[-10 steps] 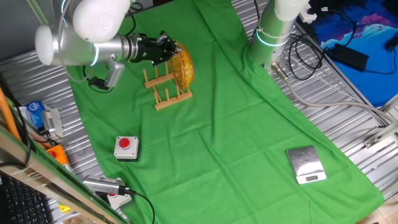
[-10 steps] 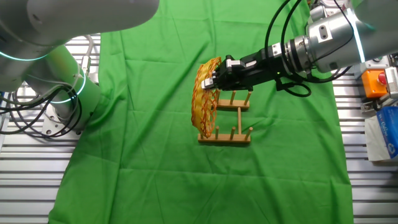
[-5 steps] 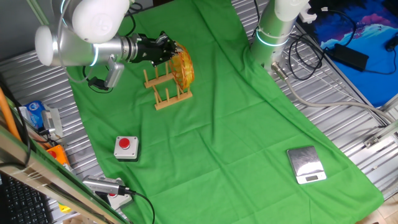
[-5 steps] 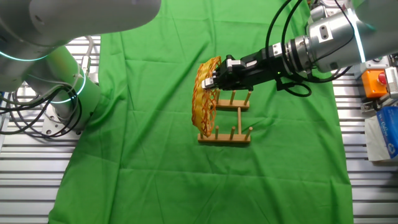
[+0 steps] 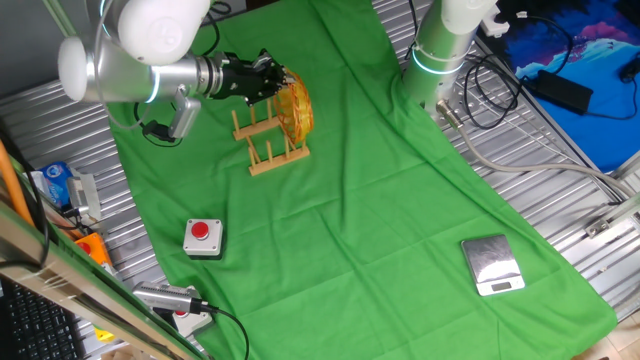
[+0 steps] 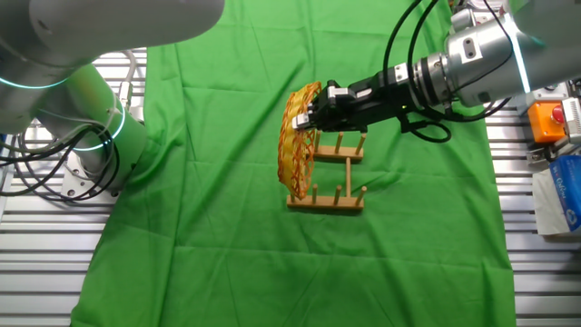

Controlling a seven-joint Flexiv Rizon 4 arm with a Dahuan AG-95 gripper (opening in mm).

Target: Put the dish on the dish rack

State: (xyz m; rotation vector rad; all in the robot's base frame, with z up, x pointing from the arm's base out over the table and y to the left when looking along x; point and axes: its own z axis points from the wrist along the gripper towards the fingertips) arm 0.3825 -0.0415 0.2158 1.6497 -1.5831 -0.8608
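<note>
From one fixed view I see the end effector pinching the upper rim of the dish, which stands on edge in the end slot of the dish rack on the green cloth. From the other fixed view, my end effector grips the dish at its top, the dish upright at the rack's left end.

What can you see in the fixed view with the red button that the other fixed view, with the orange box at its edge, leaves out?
Only the first shows the red button and a small silver scale. Both show the orange box and a blue packet, the second at the right edge. Both show the green cloth, the dish standing on edge at the end of the dish rack, and the gripper at the dish's upper rim.
</note>
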